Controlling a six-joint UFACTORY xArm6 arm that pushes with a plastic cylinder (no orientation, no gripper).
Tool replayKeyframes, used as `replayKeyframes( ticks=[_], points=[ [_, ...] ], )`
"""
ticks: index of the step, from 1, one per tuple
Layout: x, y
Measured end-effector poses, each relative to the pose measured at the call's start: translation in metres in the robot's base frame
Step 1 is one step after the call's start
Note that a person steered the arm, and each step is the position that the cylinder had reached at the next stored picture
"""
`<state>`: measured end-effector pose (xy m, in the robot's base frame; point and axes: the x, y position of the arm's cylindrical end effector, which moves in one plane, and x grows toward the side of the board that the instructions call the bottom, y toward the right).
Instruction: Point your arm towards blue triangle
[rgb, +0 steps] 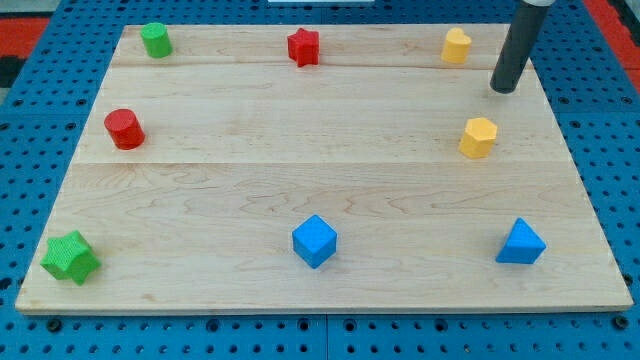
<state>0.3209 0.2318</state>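
Observation:
The blue triangle (521, 243) lies near the board's bottom right corner. My tip (503, 89) rests on the board at the upper right, far above the triangle. It stands just right of the yellow heart-shaped block (456, 46) and above the yellow hexagon (479, 137). The yellow hexagon lies between my tip and the blue triangle, slightly to the left of that line.
A blue cube (315, 241) sits at the bottom centre. A green star (70, 257) is at the bottom left, a red cylinder (125, 129) at the left, a green cylinder (155, 40) at the top left and a red star (303, 46) at the top centre. The wooden board (300, 130) lies on a blue pegboard.

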Motion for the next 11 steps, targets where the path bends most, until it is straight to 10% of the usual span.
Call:
replayKeyframes(
  ticks=[4,7,11],
  points=[
    [-0.028,-0.131],
    [0.104,-0.169],
    [0.233,-0.077]
  ],
)
